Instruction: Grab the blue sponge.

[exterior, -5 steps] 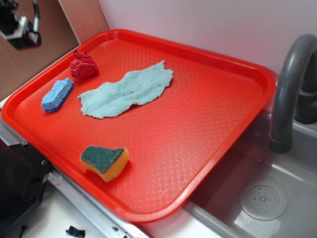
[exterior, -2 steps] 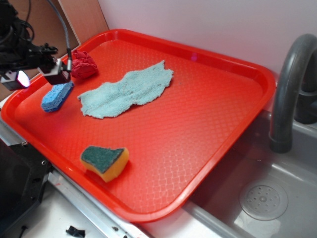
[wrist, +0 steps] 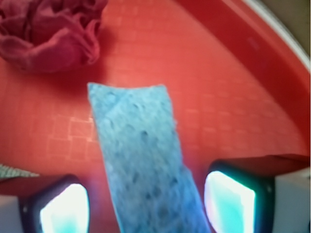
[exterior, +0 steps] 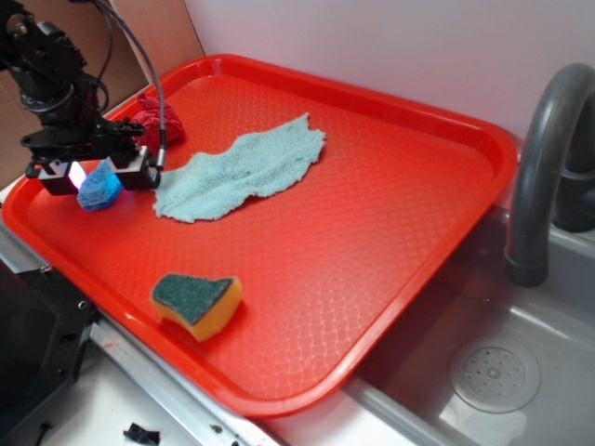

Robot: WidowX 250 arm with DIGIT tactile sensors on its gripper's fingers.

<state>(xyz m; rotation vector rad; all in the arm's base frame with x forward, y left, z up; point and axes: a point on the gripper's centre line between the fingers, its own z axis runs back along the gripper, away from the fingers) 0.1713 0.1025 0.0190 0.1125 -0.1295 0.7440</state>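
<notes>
No brand, label or legible writing appears on any item in either view.

The gripper (wrist: 146,204) has its fingers (wrist: 58,206) apart, one on each side of the blue sponge (wrist: 141,165), with a visible gap between each glowing pad and the sponge's flanks. The sponge lies flat on the red tray (wrist: 233,97), directly between the fingers. Its long axis runs from between the pads straight out beyond the fingertips, with its squared far end pointing toward the crumpled red cloth (wrist: 48,29), which lies past the fingertips and to one side. The tray rim curves past on the other side.

The exterior view shows the gripper (exterior: 96,175) low over the sponge (exterior: 99,189) near the tray's (exterior: 372,232) left edge; only part of the sponge is visible there, the rest hidden by the fingers. That view shows a pale teal cloth (exterior: 242,167) beside the fingers, and it alone shows a yellow sponge with green top (exterior: 197,303) well apart, and a grey sink (exterior: 493,372) with tap (exterior: 544,158) beyond the tray.
</notes>
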